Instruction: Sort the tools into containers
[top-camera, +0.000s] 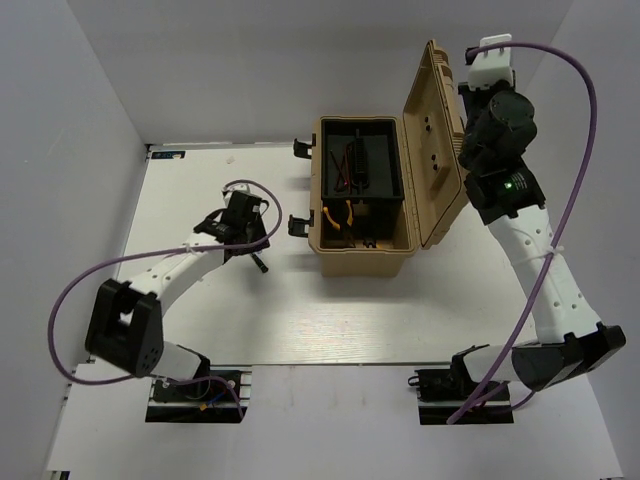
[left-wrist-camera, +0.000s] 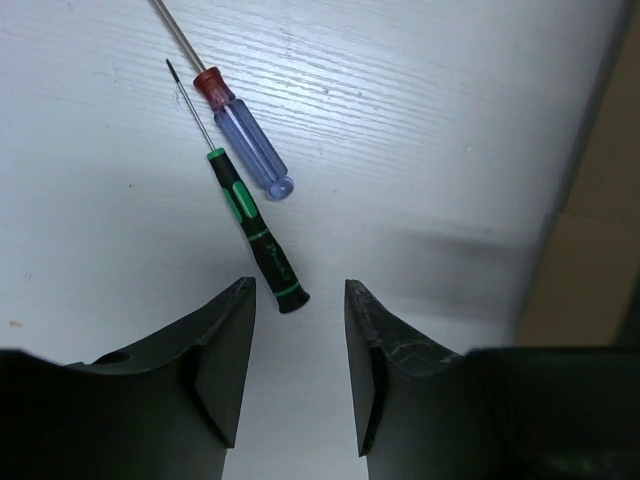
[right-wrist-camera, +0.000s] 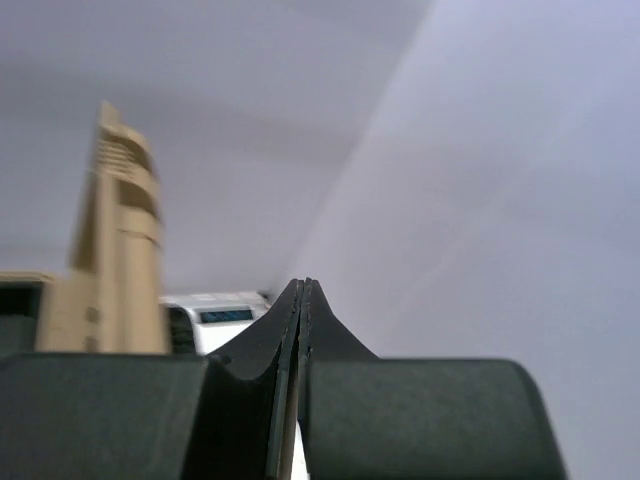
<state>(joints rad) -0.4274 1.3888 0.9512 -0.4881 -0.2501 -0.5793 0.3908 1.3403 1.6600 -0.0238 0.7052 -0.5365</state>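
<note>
Green-black screwdriver (left-wrist-camera: 255, 230) lies on the worktop (left-wrist-camera: 450, 120) just beside the blue screwdriver (left-wrist-camera: 250, 140), left of the open toolbox (top-camera: 365, 262). The left gripper (left-wrist-camera: 298, 295) hovers at its butt end, jaws half wide and empty. It would do best to slide forward to mid-handle, straddle it squarely, and avoid nudging its neighbour. The right gripper (right-wrist-camera: 302, 290), jaws pressed together on nothing, is raised by the lid (top-camera: 435, 150). Count: two screwdrivers out, one toolbox, one orange pliers (top-camera: 350, 215) inside.

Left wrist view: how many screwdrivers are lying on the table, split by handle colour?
Blue-handled screwdriver: 1
Green-and-black screwdriver: 1
Total: 2
</note>
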